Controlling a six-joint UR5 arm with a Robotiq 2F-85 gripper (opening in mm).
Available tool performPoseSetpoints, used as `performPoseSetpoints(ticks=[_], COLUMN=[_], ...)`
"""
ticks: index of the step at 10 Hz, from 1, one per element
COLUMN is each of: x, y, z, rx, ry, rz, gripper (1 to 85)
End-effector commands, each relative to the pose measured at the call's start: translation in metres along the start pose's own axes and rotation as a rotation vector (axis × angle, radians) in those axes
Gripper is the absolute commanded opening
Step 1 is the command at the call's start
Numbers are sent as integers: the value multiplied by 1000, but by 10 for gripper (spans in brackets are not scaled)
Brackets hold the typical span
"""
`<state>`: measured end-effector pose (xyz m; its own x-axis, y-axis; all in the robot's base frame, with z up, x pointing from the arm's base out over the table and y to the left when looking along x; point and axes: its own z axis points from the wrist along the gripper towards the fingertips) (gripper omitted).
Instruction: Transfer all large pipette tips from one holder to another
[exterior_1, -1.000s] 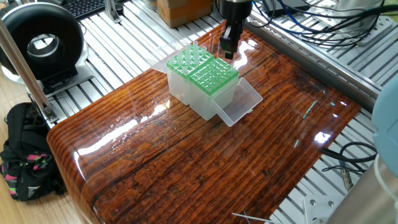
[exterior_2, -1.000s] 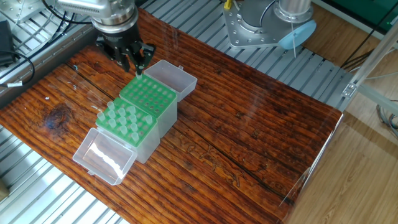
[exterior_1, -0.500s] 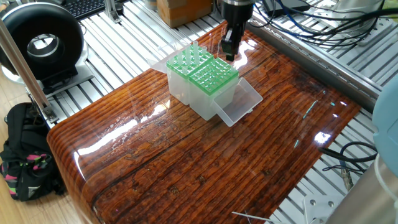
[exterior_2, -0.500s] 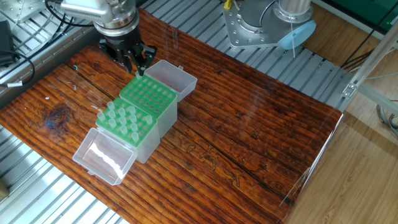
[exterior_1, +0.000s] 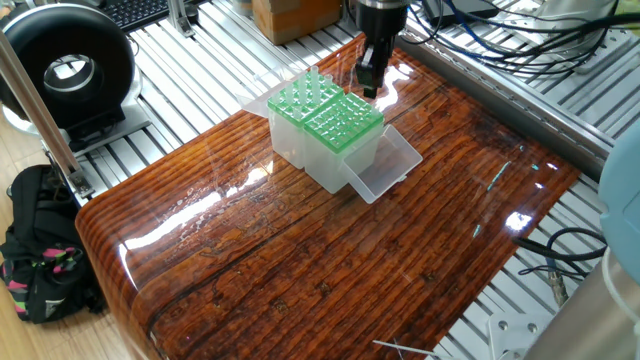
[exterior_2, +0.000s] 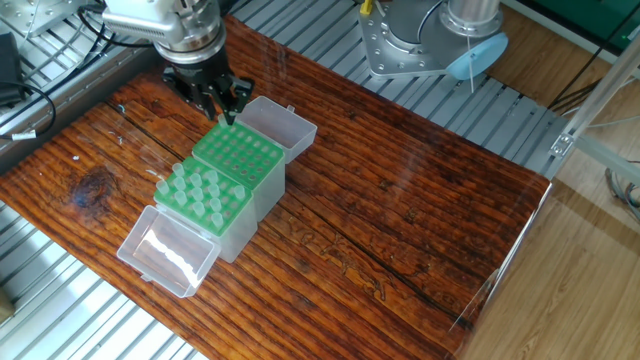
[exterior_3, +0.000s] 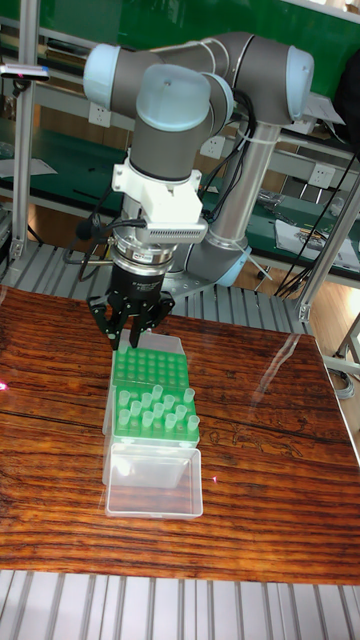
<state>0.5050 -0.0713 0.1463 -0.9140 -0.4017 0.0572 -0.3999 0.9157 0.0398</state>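
The table (exterior_2: 400, 200) bore two green racks side by side, so transfers stayed short. The tips (exterior_2: 197, 192) stood in the near rack (exterior_2: 205, 215). The claw (exterior_2: 224, 110) hung over the empty rack's (exterior_2: 243, 160) far edge, whether pinching anything I cannot tell.

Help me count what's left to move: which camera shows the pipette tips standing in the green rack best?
The other fixed view: it looks down on the large pipette tips, so each stands apart in the near rack. The tall fixed view shows them from the front, also standing apart. In one fixed view they are small, far and partly behind the other rack.
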Motion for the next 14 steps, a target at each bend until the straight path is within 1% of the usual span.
performPoseSetpoints(ticks=[1,6,9,11,12,14], x=[-2,-3,-7,-6,-5,-4], y=[3,2,3,2,2,2], z=[3,4,3,4,4,5], rx=[-13,-10,-15,-11,-9,-10], ry=[-11,-13,-28,-27,-23,-16], rz=[3,5,9,14,18,23], gripper=[333,310,293,283,257,240])
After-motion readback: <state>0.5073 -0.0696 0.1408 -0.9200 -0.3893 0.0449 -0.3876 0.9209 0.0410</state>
